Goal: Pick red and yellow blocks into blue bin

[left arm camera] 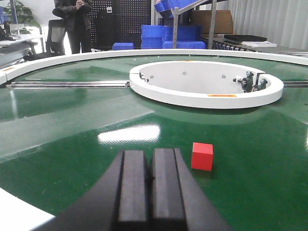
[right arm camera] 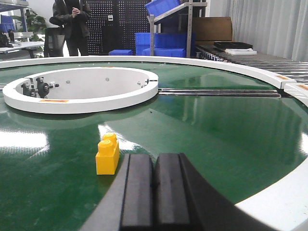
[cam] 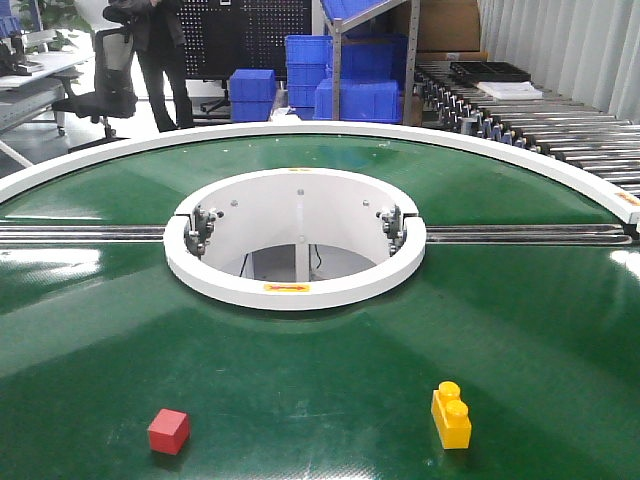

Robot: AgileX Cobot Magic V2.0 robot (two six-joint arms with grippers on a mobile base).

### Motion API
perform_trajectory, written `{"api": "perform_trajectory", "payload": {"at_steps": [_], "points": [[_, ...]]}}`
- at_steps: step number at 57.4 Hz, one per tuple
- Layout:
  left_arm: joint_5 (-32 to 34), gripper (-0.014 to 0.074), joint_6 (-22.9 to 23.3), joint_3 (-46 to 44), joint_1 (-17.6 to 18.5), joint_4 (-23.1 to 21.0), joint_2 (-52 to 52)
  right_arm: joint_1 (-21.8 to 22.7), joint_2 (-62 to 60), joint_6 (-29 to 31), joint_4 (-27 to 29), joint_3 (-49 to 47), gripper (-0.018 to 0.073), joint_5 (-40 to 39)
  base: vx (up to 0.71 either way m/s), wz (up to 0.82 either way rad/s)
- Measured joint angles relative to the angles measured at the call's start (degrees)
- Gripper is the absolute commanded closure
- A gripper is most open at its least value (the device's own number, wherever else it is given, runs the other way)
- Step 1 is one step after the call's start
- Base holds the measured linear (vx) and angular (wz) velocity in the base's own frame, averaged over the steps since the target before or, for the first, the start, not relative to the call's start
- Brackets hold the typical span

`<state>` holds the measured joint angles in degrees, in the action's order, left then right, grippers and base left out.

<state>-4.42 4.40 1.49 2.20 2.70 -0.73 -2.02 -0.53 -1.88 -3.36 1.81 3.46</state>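
The red cube rests on the green round table near the front left. The left wrist view shows the red cube just ahead and to the right of my left gripper, which is shut with nothing in it. The yellow studded brick stands upright at the front right. In the right wrist view the yellow brick sits just left of my right gripper, also shut and empty. The blue bin named in the task is out of view. Neither gripper appears in the front view.
A white ring surrounds the hole at the table's centre, with metal rails running out to each side. Stacked blue crates and a standing person are beyond the far edge. A roller conveyor lies at the back right.
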Motion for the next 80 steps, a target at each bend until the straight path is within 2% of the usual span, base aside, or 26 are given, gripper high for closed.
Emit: {"api": "perform_trajectory", "payload": {"at_steps": [33,42,47,53,59,65,73,80], "points": [[0.0,0.0603,0.0,0.0,0.0,0.0,0.0,0.0,0.0,0.0,0.0,0.0,0.0569,-0.43,0.0,0.0],[3.43,0.0603,0.18,-0.21,0.0,-0.05,0.0,0.0,0.0,0.0,0.0,-0.09,0.0569,-2.09,0.0,0.0],[4.42,0.0603,0.23,-3.29,0.0,-0.05,0.0,0.0,0.0,0.0,-0.05,-2.56,0.0569,-0.93,0.0,0.0],[4.42,0.0603,0.23,-9.93,0.0,-0.05,0.0,0.0,0.0,0.0,-0.32,-9.9,0.0569,0.81,0.0,0.0],[-0.48,0.0603,0.23,-19.03,0.0,-0.05,0.0,0.0,0.95,0.0,-0.45,-18.91,0.0569,5.45,0.0,0.0],[-9.02,0.0603,0.23,-27.48,0.0,-0.05,1.28,0.0,4.69,0.91,-0.52,-27.57,0.0569,13.1,0.0,0.0],[-19.48,0.0603,0.23,-36.71,0.0,-0.05,8.33,0.0,11.85,4.93,-0.52,-35.66,0.0569,24.23,0.0,0.0],[-28.17,0.0603,0.12,-41.64,0.0,-0.05,15.51,0.0,18.11,6.01,-0.52,-38.76,0.0569,31.55,0.0,0.0]]}}
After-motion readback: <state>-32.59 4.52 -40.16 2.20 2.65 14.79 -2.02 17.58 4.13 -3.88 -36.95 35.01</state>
